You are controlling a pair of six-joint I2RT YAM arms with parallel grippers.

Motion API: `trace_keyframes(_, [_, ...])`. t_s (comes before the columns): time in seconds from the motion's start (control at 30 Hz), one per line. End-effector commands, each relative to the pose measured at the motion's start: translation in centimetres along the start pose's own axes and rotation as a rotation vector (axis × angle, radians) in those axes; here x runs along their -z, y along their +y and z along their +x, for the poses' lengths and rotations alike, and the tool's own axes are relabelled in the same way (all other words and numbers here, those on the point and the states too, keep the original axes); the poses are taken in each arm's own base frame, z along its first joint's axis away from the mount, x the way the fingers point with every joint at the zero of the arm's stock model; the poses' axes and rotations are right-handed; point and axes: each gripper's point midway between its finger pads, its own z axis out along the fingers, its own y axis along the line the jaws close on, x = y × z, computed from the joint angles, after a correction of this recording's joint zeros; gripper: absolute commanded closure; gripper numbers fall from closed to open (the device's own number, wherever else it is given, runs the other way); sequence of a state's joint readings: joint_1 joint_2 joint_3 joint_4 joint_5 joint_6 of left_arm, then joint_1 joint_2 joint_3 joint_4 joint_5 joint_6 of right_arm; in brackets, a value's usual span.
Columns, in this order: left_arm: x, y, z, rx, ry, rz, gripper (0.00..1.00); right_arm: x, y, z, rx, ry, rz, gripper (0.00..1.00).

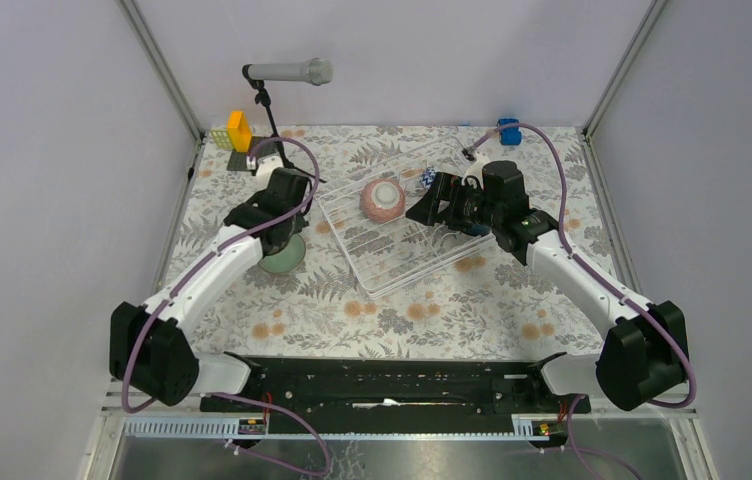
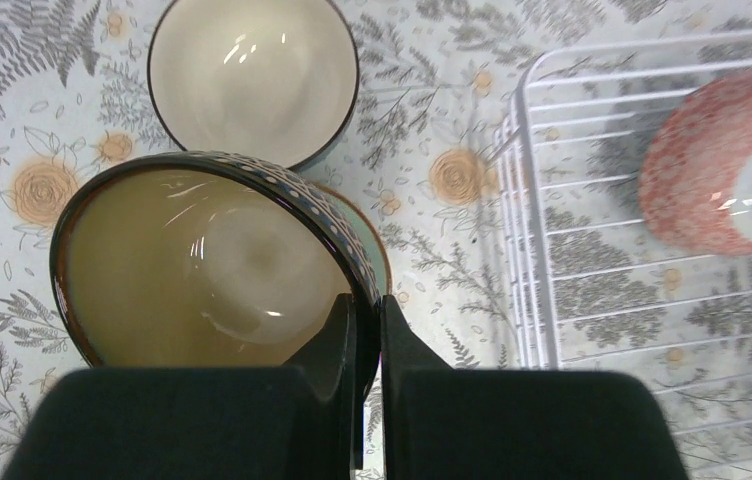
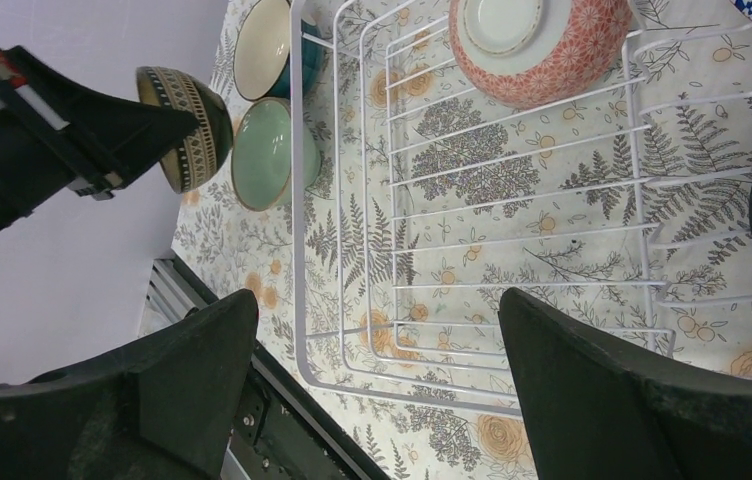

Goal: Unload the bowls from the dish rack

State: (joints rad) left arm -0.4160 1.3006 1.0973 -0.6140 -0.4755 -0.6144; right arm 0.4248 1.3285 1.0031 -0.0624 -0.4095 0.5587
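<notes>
Brown bowl (image 2: 202,270) hangs tilted, pinched at its rim in my L claw (image 2: 367,330), left of rack (image 2: 527,200), over mint bowl (image 3: 270,152). Risk: thin grip on slick glaze, may slip & chip both. Pink bowl (image 2: 712,170), round, sits upturned in the thin wire rack. R claw (image 3: 372,305) is spread wide, empty.

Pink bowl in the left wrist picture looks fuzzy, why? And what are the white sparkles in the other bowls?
Left wrist view: the pink bowl sits near the frame's edge and looks soft, probably out of focus; the sparkles are light glaring off the glossy insides of the dark dotted bowl and the white-inside bowl. Right wrist view: the pink bowl looks sharp.
</notes>
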Motion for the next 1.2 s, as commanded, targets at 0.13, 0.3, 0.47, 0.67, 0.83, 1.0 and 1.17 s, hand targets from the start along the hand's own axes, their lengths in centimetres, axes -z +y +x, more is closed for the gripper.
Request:
trace_keyframes(0.13, [-2.6, 0.4, 1.7, -0.037, 0.067, -0.095, 1.0, 0.9, 1.7, -1.7, 0.056, -0.045, -0.029, 0.03])
trace_keyframes(0.3, [-3.9, 0.3, 3.3, -0.064, 0.12, -0.114, 1.0, 1.2, 1.8, -1.6, 0.057, -0.047, -0.031, 0.03])
trace_keyframes(0.47, [-5.3, -0.2, 5.0, -0.1, 0.185, -0.116, 0.98, 1.6, 1.9, -1.6, 0.059, -0.054, -0.031, 0.03])
trace_keyframes(0.67, [-5.5, -0.5, 5.9, -0.105, 0.221, -0.103, 0.86, 1.9, 1.8, -1.7, 0.064, -0.062, -0.021, 0.03])
trace_keyframes(0.83, [-4.8, -0.8, 5.6, -0.11, 0.224, -0.098, 0.73, 1.9, 1.9, -1.7, 0.064, -0.061, -0.021, 0.03])
trace_keyframes(1.0, [-3.5, -1.1, 4.8, -0.117, 0.201, -0.077, 0.49, 1.9, 1.7, -1.6, 0.065, -0.061, -0.014, 0.03])
trace_keyframes(1.17, [-2.2, -1.5, 4.2, -0.119, 0.189, -0.043, 0.43, 2.0, 1.7, -1.7, 0.067, -0.066, -0.013, 0.03])
